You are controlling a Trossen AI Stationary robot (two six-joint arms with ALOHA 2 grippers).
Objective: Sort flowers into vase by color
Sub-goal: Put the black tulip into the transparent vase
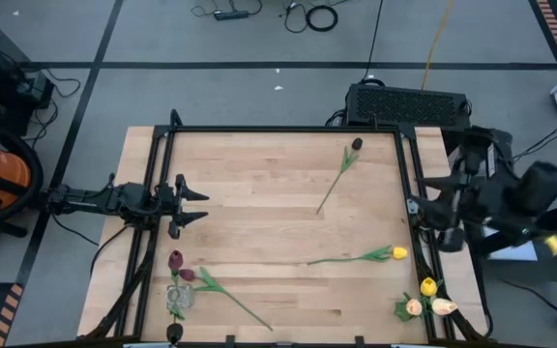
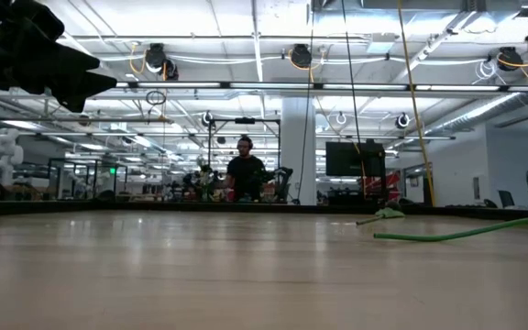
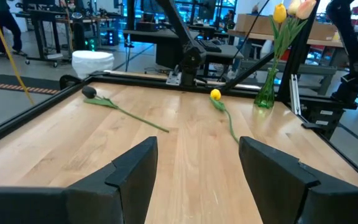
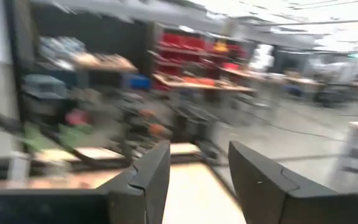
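A dark-headed flower point(image 1: 355, 145) lies flat on the table at the far right, and a yellow flower point(image 1: 397, 253) lies nearer, both on their stems. Two dark red heads point(image 1: 176, 260) stand by a clear vase point(image 1: 177, 298) at the near left. From there a green stem point(image 1: 235, 302) runs out over the table. A green vase point(image 3: 266, 92) at the near right holds yellow and peach flowers point(image 1: 429, 298). My left gripper point(image 1: 196, 203) hovers open at the table's left, touching nothing. My right gripper point(image 4: 197, 158) is open and raised at the right edge, nothing between its fingers.
A black frame point(image 1: 278, 130) runs round the wooden tabletop. A black box point(image 1: 406, 102) sits just past its far right corner. The right arm point(image 1: 496, 198) hangs over the right rail. Bare wood spans the table's middle point(image 1: 259, 222). A person point(image 2: 245, 174) stands far behind.
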